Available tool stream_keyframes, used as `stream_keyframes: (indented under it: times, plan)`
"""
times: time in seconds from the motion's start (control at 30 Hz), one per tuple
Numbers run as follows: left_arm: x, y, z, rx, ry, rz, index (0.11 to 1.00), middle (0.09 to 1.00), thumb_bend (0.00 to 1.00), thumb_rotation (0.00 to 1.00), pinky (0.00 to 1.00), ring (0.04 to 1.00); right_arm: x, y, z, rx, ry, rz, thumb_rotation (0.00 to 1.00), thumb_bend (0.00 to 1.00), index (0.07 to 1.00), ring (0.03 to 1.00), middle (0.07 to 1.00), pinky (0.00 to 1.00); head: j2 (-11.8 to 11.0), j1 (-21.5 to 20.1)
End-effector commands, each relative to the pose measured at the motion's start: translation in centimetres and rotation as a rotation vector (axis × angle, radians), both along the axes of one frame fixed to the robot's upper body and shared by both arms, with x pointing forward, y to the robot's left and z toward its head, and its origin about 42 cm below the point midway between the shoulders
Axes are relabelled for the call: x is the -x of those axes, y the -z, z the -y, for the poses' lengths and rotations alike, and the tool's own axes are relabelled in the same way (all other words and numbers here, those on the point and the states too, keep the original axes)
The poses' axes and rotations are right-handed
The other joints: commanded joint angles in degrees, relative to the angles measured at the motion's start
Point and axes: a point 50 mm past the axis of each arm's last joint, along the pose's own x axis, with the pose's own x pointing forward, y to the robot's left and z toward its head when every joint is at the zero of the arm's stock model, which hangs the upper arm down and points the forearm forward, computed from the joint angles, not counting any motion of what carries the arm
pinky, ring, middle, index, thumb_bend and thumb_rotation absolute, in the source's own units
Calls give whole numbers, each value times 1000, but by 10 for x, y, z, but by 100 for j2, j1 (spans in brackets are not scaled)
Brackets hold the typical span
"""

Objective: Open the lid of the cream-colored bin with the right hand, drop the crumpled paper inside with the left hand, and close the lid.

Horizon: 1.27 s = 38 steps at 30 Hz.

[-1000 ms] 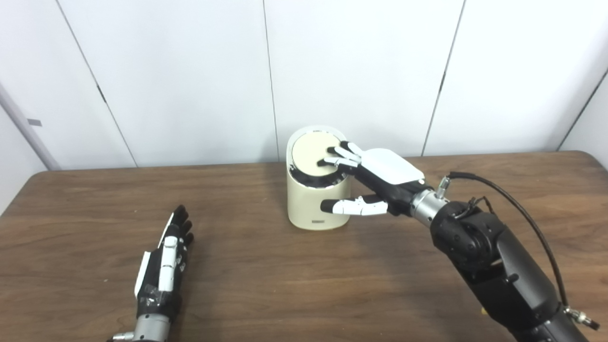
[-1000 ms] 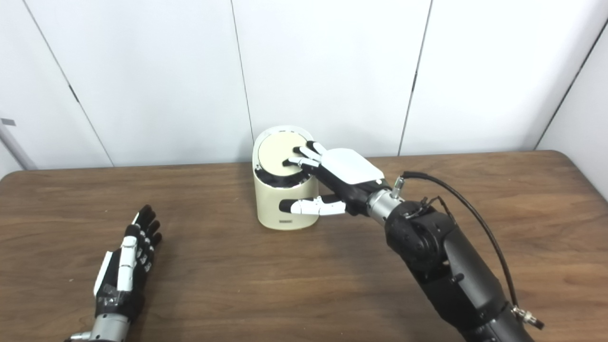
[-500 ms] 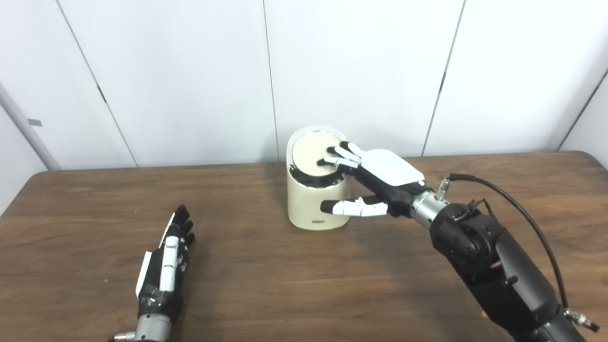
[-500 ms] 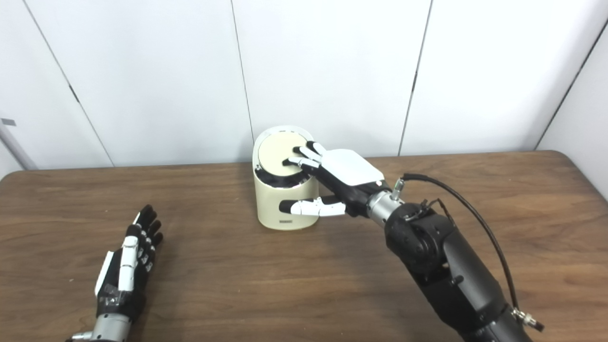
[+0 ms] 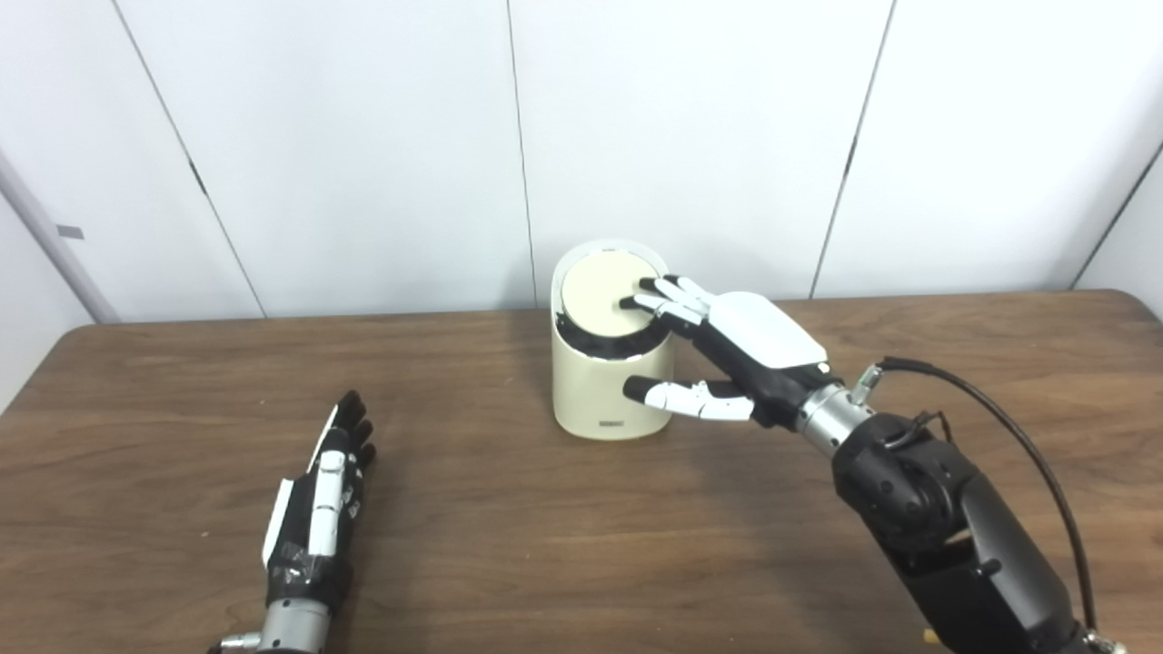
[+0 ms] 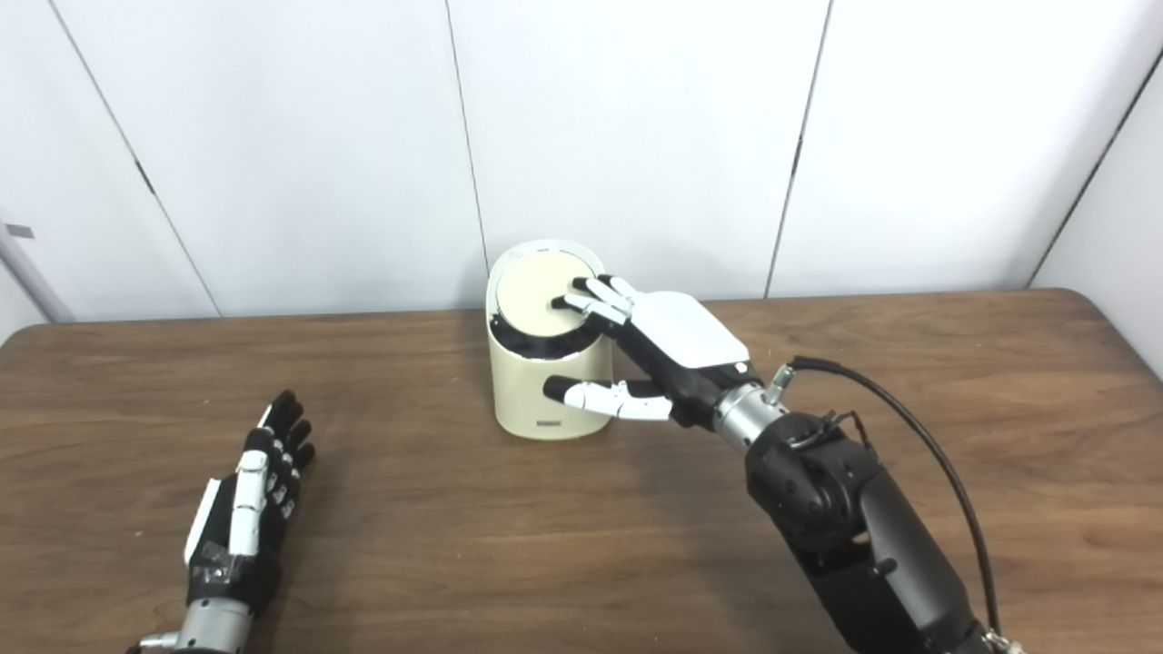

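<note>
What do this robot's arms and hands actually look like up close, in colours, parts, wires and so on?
Both hands are black with white plates. The right hand has a broad white shell on its back, white finger segments with black tips, and a silver metal wrist joining a bulky glossy black arm. A thin black cable loops from wrist to forearm. The left hand shows white strips, black fingertips and a silver wrist.

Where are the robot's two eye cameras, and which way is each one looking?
Left eye view: on the robot's head, left side, looking down and forward at the brown table; shows both arms, left hand, right hand.
Right eye view: beside it, a little to the right, facing the same way; the same arms show.
Shared: the cream bin by the white wall, right fingers on its lid, left hand upright on its edge at the table.
</note>
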Motion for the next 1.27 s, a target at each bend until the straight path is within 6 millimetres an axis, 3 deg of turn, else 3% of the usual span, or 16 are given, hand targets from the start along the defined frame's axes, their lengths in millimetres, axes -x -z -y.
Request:
stream_keyframes:
  times: [0.0, 0.23, 0.37, 0.67, 1.07, 1.23]
  plan:
    - [7, 18, 8, 24, 10, -36, 1000, 1000, 566, 933, 1000, 1000, 3, -25, 1, -51, -7, 92, 1000, 504, 895, 1000, 977, 952, 0, -9]
    - [7, 19, 7, 31, 9, -35, 1000, 1000, 565, 915, 1000, 1000, 14, -27, 13, -110, 39, 117, 1000, 498, 886, 1000, 970, 958, -9, -17]
    - [8, 20, 7, 30, 7, -33, 1000, 1000, 562, 917, 1000, 1000, 19, -24, 22, -148, 56, 124, 1000, 493, 895, 1000, 977, 893, -7, -25]
    - [8, 20, 4, 30, -2, -38, 1000, 1000, 575, 908, 1000, 1000, 32, -9, 55, -291, 160, 96, 1000, 471, 888, 977, 958, 891, 8, -33]
    - [9, 18, 1, 34, -9, -42, 1000, 1000, 572, 905, 1000, 1000, 44, 32, 97, -574, 275, -56, 1000, 568, 903, 934, 952, 907, 52, -83]
    - [9, 16, -1, 34, -3, -42, 1000, 1000, 578, 906, 1000, 1000, 54, 48, 106, -731, 292, -142, 1000, 530, 916, 948, 970, 903, 89, -137]
